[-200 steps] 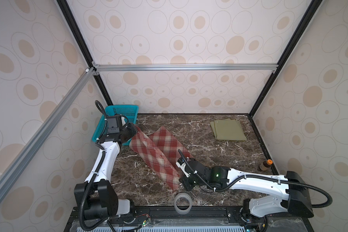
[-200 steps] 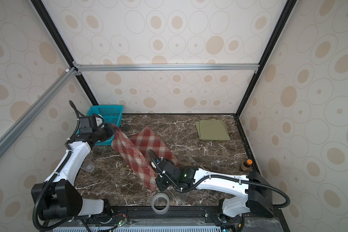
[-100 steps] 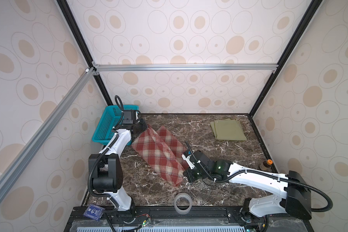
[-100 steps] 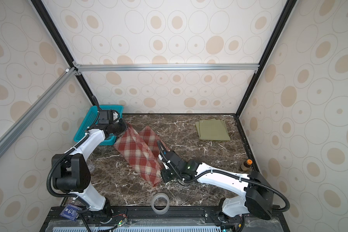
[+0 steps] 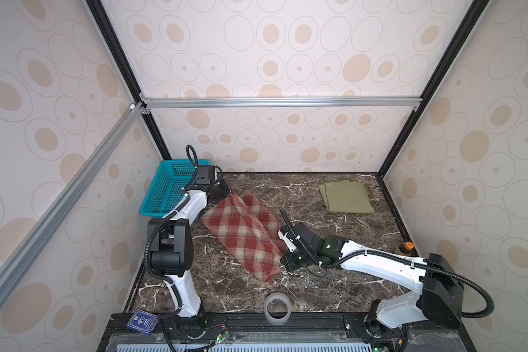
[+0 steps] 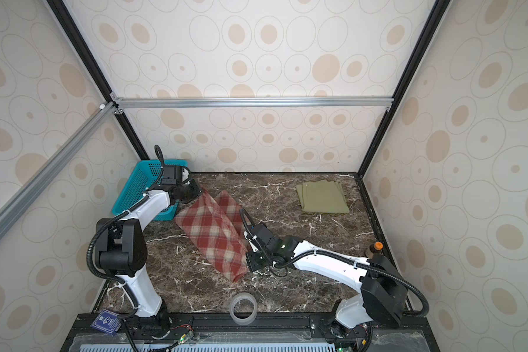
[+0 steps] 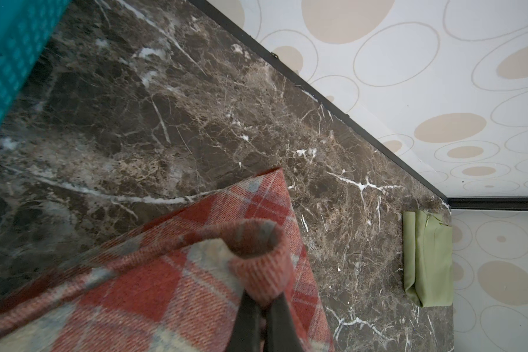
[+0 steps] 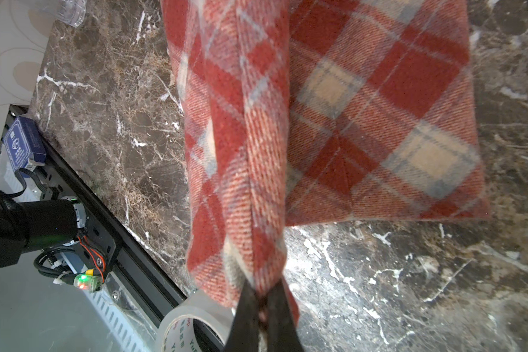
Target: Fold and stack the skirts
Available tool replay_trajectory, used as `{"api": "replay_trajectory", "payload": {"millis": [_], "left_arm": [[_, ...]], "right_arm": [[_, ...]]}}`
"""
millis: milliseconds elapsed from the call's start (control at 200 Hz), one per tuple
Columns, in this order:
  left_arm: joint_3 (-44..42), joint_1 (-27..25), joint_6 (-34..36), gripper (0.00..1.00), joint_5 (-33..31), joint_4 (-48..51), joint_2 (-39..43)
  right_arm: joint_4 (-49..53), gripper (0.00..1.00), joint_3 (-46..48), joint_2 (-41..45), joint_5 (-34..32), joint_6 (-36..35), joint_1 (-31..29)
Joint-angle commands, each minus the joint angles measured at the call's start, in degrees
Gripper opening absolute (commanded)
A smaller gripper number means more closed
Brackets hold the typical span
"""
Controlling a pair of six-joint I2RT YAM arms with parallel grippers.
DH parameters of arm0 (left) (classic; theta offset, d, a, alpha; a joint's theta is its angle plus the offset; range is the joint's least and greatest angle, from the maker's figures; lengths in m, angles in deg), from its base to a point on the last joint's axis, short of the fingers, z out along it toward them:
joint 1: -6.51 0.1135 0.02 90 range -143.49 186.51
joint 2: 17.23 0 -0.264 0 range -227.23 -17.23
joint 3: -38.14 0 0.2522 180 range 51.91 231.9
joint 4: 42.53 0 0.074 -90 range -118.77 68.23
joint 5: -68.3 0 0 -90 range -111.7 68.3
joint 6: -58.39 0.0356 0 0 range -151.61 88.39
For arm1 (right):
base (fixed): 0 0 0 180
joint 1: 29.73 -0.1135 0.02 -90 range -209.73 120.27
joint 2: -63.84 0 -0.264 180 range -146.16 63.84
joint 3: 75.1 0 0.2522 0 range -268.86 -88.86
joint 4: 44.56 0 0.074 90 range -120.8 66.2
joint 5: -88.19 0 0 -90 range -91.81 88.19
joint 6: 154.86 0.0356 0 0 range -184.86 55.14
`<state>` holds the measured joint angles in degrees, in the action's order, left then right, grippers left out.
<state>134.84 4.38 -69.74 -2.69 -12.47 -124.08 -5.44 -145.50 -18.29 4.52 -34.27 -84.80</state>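
The teal basket [image 5: 165,192] sits at the far left of the counter [image 5: 226,292]. Just beside it, the left fingers [image 7: 247,323] are closed on a far corner of the red-and-cream plaid skirt [image 5: 241,234], curling that hem up off the marble. The skirt runs diagonally towards the near centre, one layer doubled over another. There the right fingers [image 8: 244,320] are clamped on its near corner. A tape roll [image 5: 277,308] lies at the near edge. The olive-green skirt [image 5: 346,198] lies folded flat at the far right, well apart.
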Motion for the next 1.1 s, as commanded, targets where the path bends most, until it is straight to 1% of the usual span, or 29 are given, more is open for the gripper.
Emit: {"api": "replay_trajectory", "payload": {"millis": [0, 275, 690, 1095], "left_arm": [[4.7, 0.2, 0.3, 0.0, -3.2, -4.5, -1.5], [8.5, -0.7, 0.5, 0.0, -3.6, -3.8, -5.5], [11.5, -1.0, 0.1, 0.0, -3.3, -4.1, -10.2], [14.1, -1.2, -0.4, 0.0, -3.0, -4.5, -13.6]], "right_arm": [[7.1, 0.0, -1.3, -0.7, -0.2, -0.2, 0.3], [10.6, 0.0, -3.9, -1.5, -3.2, -1.0, 1.5], [13.4, 0.0, -6.8, -5.1, -3.4, -2.4, 3.2], [16.6, 0.0, -10.6, -7.9, -5.4, -4.2, 4.3]]}}
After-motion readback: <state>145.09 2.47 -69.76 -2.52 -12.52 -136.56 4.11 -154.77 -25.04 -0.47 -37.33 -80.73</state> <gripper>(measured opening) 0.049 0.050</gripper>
